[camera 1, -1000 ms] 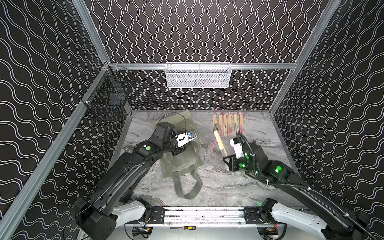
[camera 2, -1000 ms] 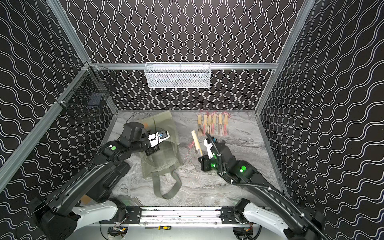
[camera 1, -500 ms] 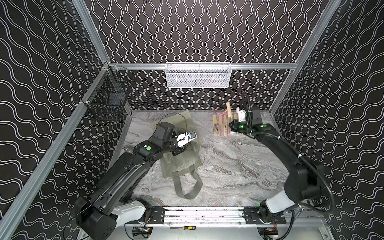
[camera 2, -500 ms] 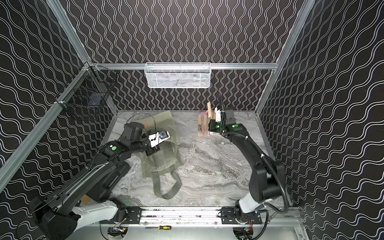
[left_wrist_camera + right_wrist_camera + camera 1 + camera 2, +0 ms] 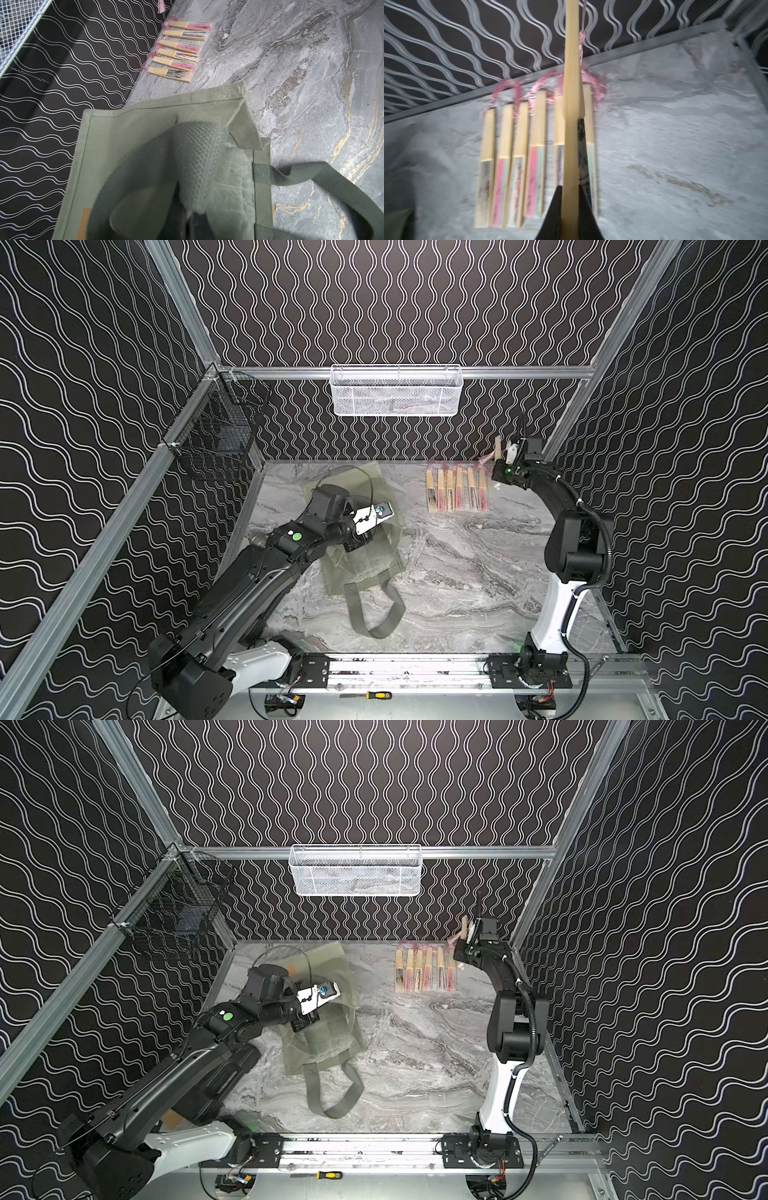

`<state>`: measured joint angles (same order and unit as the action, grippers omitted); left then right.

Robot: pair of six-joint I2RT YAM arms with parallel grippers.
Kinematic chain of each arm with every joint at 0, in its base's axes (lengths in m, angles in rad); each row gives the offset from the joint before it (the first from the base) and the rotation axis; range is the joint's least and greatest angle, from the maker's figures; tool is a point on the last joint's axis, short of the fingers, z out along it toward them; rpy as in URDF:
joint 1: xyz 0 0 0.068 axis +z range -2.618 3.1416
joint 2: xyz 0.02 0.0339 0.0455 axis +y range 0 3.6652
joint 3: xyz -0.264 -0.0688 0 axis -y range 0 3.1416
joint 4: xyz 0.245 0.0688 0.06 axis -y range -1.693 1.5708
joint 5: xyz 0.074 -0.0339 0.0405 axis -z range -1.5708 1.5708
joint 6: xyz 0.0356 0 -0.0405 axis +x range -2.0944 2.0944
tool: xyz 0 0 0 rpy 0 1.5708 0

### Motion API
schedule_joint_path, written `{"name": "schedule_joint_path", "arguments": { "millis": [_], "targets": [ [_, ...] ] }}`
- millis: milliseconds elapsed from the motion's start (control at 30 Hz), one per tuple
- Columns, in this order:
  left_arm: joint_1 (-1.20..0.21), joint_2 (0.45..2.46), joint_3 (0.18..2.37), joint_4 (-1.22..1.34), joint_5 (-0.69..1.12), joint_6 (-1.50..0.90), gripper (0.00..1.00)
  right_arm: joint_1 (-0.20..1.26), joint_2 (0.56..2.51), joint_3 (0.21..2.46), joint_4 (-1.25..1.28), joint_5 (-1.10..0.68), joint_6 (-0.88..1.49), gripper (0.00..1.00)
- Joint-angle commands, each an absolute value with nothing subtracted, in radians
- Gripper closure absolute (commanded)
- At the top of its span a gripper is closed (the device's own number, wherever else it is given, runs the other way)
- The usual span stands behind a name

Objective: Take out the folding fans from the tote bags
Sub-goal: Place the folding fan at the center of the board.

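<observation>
right gripper [image 5: 569, 191] clamped on slim light-wood closed folding fan [image 5: 572, 83], raised beside right end of row of six fans [image 5: 457, 489], back of grey marble table [image 5: 457, 572], left gripper [image 5: 357, 542] closed, pinching grey-green fabric tote bag [image 5: 370, 568]

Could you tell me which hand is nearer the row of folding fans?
Right. The right hand, holding another fan, hovers just beside the row; the left hand is apart, pinching the tote bag.

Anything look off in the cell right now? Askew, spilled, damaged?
Nothing spilled or damaged. The six folding fans lie in a tidy row. Only oddities: the tote bag has one rim corner folded over, and a screwdriver lies loose by the front rail.
</observation>
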<state>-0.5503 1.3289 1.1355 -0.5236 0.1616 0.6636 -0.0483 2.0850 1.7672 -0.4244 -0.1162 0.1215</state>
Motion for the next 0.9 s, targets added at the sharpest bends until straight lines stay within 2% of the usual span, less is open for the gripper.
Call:
{"name": "schedule_joint_path", "arguments": {
  "millis": [0, 533, 867],
  "targets": [
    [-0.552, 1.336, 1.139, -0.477, 0.183, 0.672, 1.0, -0.064, 2.104, 1.747, -0.444, -0.054, 0.077, 0.92],
    [-0.552, 1.335, 1.138, -0.478, 0.183, 0.672, 1.0, -0.095, 2.284, 1.84, -0.492, -0.113, 0.035, 0.9],
    [-0.553, 1.34, 1.138, -0.482, 0.179, 0.673, 1.0, -0.106, 2.318, 1.852, -0.523, -0.196, -0.004, 0.88]
  ]
}}
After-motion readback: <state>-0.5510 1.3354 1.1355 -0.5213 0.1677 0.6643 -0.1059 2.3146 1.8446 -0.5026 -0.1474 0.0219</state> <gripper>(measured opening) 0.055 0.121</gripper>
